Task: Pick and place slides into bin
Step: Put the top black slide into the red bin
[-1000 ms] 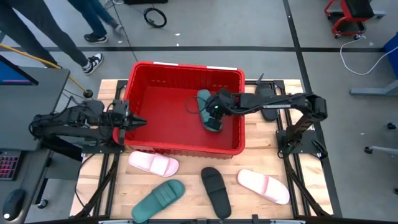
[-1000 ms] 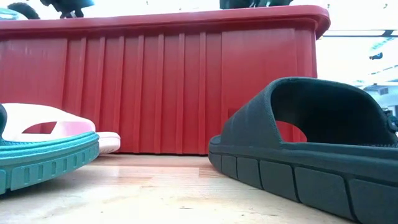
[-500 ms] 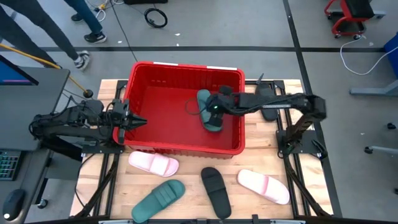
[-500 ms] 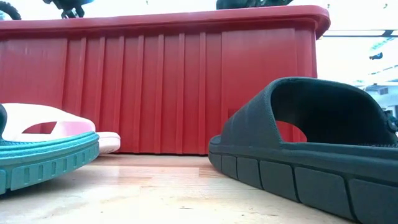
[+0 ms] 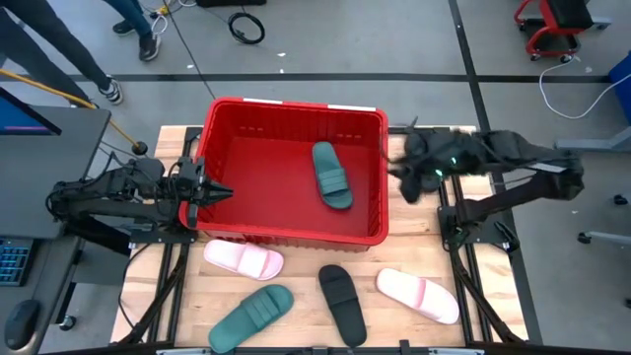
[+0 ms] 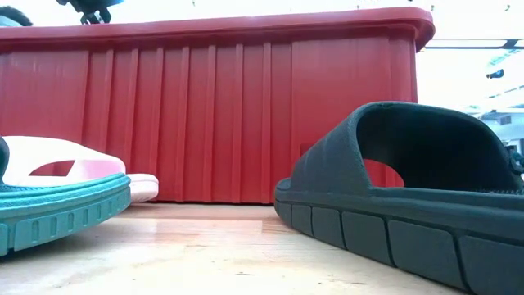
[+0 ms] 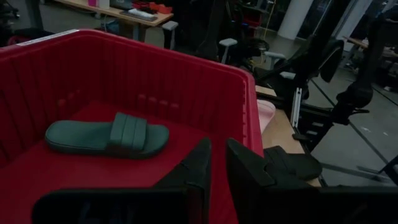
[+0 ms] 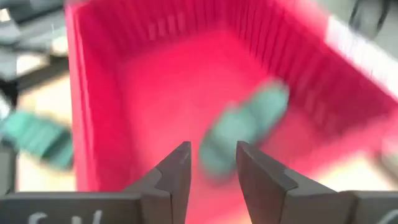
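Observation:
A dark green slide (image 5: 331, 175) lies flat on the floor of the red bin (image 5: 225, 123); it also shows in the left wrist view (image 7: 107, 135) and the right wrist view (image 8: 242, 127). My right gripper (image 5: 402, 185) is open and empty, just outside the bin's right wall and above the table; its fingers show in its wrist view (image 8: 212, 168). My left gripper (image 5: 225, 193) is shut and empty over the bin's left rim (image 7: 217, 171). Two pink slides (image 5: 244, 259) (image 5: 418, 295), a green one (image 5: 251, 316) and a black one (image 5: 342, 303) lie on the table in front of the bin.
My right arm covers the table to the right of the bin, so the second black slide is hidden. In the low view the bin's near wall (image 6: 213, 115) stands behind the black slide (image 6: 409, 197), a pink slide (image 6: 65, 168) and the green slide (image 6: 57, 213). People's legs (image 5: 59, 49) show beyond the table's far left.
My right gripper has let go of the green slide inside the bin and has pulled back fast toward the table's right edge, out over the bin's right wall. The slide stays flat on the bin's floor.

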Controlling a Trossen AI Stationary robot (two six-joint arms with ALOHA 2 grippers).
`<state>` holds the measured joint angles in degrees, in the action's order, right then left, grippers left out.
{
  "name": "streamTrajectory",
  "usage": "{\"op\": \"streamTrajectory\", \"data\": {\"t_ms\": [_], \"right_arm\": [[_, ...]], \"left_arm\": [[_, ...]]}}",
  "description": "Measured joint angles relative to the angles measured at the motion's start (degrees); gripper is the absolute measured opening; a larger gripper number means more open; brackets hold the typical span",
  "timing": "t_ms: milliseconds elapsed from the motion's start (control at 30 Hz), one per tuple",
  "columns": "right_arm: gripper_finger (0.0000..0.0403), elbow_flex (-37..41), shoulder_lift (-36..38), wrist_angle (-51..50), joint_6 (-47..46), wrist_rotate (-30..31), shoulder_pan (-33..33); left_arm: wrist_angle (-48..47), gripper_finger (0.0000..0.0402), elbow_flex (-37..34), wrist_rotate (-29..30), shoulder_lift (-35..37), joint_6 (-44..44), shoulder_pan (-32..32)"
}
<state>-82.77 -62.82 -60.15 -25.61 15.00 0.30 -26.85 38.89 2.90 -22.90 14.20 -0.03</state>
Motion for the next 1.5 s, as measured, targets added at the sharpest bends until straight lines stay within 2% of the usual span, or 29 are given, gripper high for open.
{"op": "streamTrajectory", "data": {"t_ms": [133,300,467,533,600,733,833,1033,1233,1500], "right_arm": [[0.0133,8.64,5.30,-10.03,-14.55,-0.54,7.44],[0.0132,22.10,8.29,-11.14,-26.65,-3.80,16.49],[0.0132,32.10,7.64,-11.06,-30.57,-9.52,22.25],[0.0132,35.58,7.01,-10.90,-30.17,-8.03,22.85],[0.0132,38.49,6.06,-10.21,-29.02,-3.94,22.35],[0.0132,42.34,3.49,-10.02,-24.57,6.36,18.97],[0.0132,43.82,1.66,-10.08,-22.05,10.60,14.30],[0.0132,44.03,-1.98,-9.32,-20.67,10.21,0.38],[0.0132,43.95,-6.58,-4.01,-18.11,6.02,-13.61],[0.0132,43.94,-13.47,-3.20,-22.82,6.58,-23.93]], "left_arm": [[-0.02,0.0052,0.00,0.00,-0.02,0.00,0.02],[-0.02,0.0052,0.00,0.00,-0.02,0.00,0.00],[-0.02,0.0053,0.00,0.02,-0.02,0.02,0.02],[-0.02,0.0052,0.00,0.01,-0.02,-0.09,0.01],[-0.02,0.0052,0.02,0.02,-0.02,-1.07,0.00],[0.00,0.0052,0.02,0.04,-0.02,-1.60,0.00],[0.01,0.0052,0.02,0.04,-0.02,-1.36,0.01],[0.02,0.0052,0.02,0.04,-0.02,-1.49,0.00],[0.06,0.0053,0.02,0.03,-0.02,-1.98,0.01],[0.03,0.0052,0.02,0.02,-0.02,-1.98,0.01]]}}
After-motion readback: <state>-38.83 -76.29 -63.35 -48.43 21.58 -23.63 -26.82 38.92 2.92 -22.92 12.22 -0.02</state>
